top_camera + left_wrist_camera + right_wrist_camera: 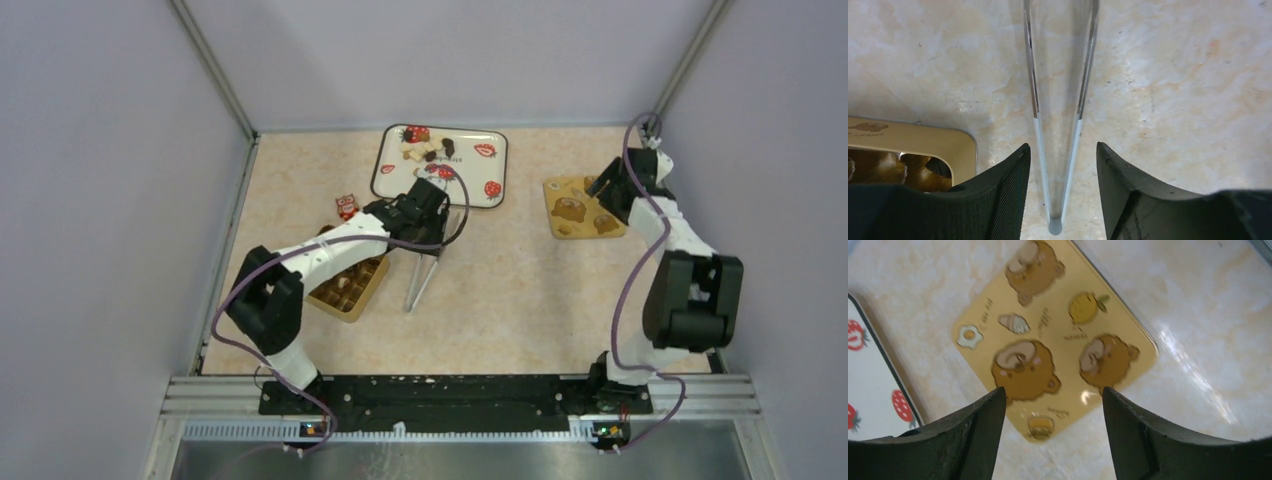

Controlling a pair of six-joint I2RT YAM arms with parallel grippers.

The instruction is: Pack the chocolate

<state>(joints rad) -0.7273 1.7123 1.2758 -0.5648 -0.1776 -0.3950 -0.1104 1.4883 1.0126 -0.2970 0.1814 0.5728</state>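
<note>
Several small chocolate pieces [426,148], dark, light brown and cream, lie on a white tray [478,180] with red strawberry prints at the back of the table. My left gripper [430,218] is open just in front of that tray. In the left wrist view its fingers [1063,147] stand either side of metal tongs [1058,150], which lie flat on the table [424,276], without touching them. A gold box [352,288] lies under my left arm. My right gripper [612,190] is open and empty, hovering over the yellow bear lid [1058,340].
A small red and brown item [346,207] stands left of the left gripper. The gold box corner [943,145] shows beside the left finger. The strawberry tray's edge [870,375] lies left of the right gripper. Grey walls enclose the table on three sides.
</note>
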